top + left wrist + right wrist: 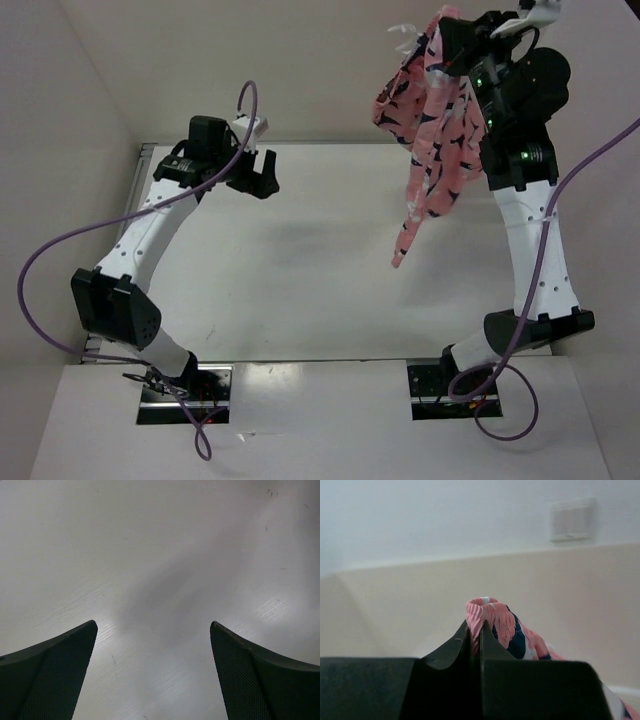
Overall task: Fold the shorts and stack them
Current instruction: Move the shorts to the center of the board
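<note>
1. Shorts (432,130): bunched up and hanging in the air at the far right, clear of the table (300,270). A loose end trails down and to the left. They are not spread out and no fold has been made yet.
2. Right gripper (450,45): clenched on a pinch of fabric at the top of the bundle. The right wrist view shows pink cloth squeezed between closed jaws, with a tuft poking out above the tips. It's probably held high so the garment drops under its own weight and untangles before being laid down.
3. Left gripper (256,176): released, jaws wide with nothing in them. It hovers over bare tabletop at the far left, well apart from the shorts, likely positioned to take a second corner or hem.
4. My read on the step: early, at the pick-up and shake-out stage. The next move needs a second grasp point to spread the cloth flat.
5. Risk: a single narrow pinch on soft fabric could slip. I can't tell from the bunch where the waistband is.
</note>
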Action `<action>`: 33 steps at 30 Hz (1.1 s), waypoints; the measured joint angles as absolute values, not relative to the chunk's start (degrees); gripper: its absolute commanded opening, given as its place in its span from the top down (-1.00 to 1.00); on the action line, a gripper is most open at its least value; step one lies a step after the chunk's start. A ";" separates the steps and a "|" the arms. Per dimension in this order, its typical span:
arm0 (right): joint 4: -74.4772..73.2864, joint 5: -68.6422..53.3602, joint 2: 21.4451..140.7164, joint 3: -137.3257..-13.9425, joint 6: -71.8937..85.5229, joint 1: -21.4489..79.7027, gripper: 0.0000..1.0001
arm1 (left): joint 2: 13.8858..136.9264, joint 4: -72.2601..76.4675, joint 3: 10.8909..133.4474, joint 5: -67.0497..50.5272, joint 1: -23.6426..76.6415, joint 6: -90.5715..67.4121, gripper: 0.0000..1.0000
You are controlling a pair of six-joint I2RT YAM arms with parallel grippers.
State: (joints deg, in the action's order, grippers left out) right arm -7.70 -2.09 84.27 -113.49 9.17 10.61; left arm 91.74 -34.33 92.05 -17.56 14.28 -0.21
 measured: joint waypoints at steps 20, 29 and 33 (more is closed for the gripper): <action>-15.42 -13.56 106.24 -126.98 37.04 17.72 1.00 | 102.24 -32.77 98.59 -9.78 3.84 -0.19 -1.00; -15.59 -5.56 93.10 -90.50 39.05 16.93 1.00 | 109.54 -35.20 101.86 -15.40 15.22 -0.36 -1.00; -15.14 -1.93 94.26 -76.93 38.72 16.82 0.93 | 108.31 -27.92 86.35 -7.92 32.25 -0.25 -1.00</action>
State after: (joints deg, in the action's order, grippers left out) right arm -15.14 -1.93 94.26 -76.93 38.72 16.82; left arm 108.31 -27.92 86.35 -7.92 32.25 -0.25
